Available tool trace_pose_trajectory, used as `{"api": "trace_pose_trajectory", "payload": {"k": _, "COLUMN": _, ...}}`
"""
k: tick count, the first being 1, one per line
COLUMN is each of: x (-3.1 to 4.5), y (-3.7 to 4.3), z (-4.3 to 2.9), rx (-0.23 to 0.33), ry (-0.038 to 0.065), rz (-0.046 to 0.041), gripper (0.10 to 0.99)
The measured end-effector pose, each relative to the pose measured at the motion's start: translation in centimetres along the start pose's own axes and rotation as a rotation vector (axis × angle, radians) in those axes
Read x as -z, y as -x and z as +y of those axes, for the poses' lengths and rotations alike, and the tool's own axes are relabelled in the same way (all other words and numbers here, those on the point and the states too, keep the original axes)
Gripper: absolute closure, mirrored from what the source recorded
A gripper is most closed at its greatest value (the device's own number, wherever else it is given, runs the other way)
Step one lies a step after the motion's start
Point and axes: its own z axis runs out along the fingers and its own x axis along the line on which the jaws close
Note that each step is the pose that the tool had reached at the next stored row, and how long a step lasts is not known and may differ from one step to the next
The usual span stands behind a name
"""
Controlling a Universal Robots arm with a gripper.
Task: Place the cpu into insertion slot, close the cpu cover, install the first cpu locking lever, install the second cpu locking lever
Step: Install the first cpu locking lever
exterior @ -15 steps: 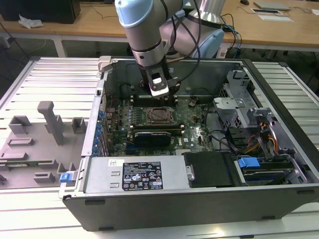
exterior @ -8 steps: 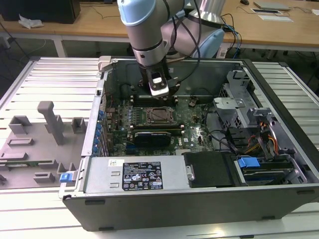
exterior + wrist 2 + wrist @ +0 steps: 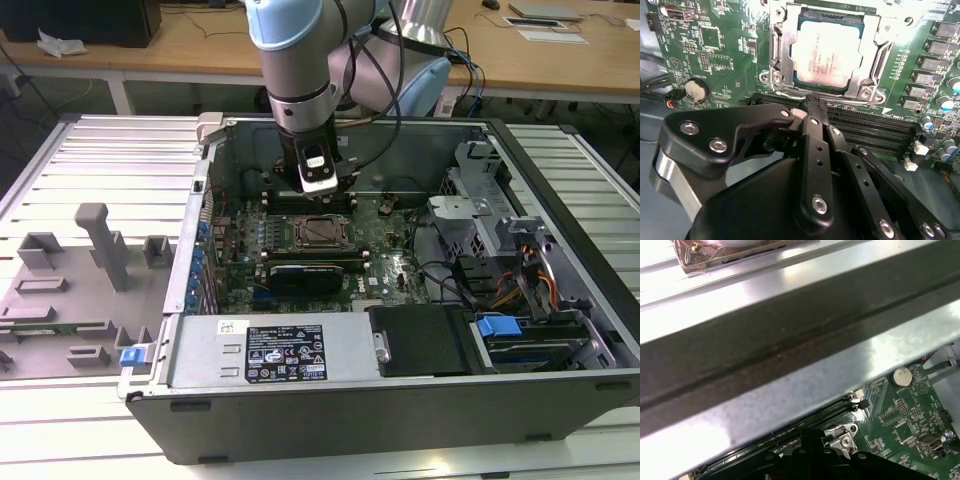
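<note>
One open computer case (image 3: pixel 400 410) on slatted desk (image 3: pixel 90 150). One arm (image 3: pixel 295 50) down inside it, over the motherboard (image 3: pixel 705 45). One gripper (image 3: pixel 810 106), fingers together with nothing seen between them, tip at the bank of long black memory slots (image 3: pixel 875 127). One insertion slot (image 3: pixel 866 91) just beside that tip, on the side nearer the exterior camera. One cpu cover (image 3: pixel 785 52) lying flat on it. One cpu (image 3: pixel 827 50) seated beneath, visible through the window; square, no long axis.

Slatted table (image 3: pixel 100 160) carries computer case (image 3: pixel 400 425), grey fixtures (image 3: pixel 60 300).
</note>
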Motion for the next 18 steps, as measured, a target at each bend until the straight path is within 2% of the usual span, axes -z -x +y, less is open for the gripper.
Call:
{"api": "trace_pose_trajectory", "payload": {"k": 7, "x": 0.35, "y": 0.07, "z": -0.01, "rx": 0.011, "ry": -0.063, "rz": -0.0074, "gripper": 0.980}}
{"api": "trace_pose_trajectory", "payload": {"k": 11, "x": 1.09, "y": 0.28, "z": -0.11, "rx": 0.011, "ry": -0.066, "rz": -0.0074, "gripper": 0.980}}
{"api": "trace_pose_trajectory", "payload": {"k": 14, "x": 1.30, "y": 0.36, "z": -0.18, "rx": 0.011, "ry": -0.066, "rz": -0.0060, "gripper": 0.980}}
{"api": "trace_pose_trajectory", "payload": {"k": 16, "x": 1.30, "y": 0.43, "z": -0.29, "rx": 0.011, "ry": -0.071, "rz": 0.0031, "gripper": 0.980}}
{"api": "trace_pose_trajectory", "payload": {"k": 17, "x": 1.31, "y": 0.45, "z": -0.29, "rx": 0.013, "ry": -0.077, "rz": 0.0100, "gripper": 0.980}}
{"api": "trace_pose_trajectory", "payload": {"k": 18, "x": 1.31, "y": 0.47, "z": -0.29, "rx": 0.026, "ry": -0.091, "rz": 0.0290, "gripper": 0.980}}
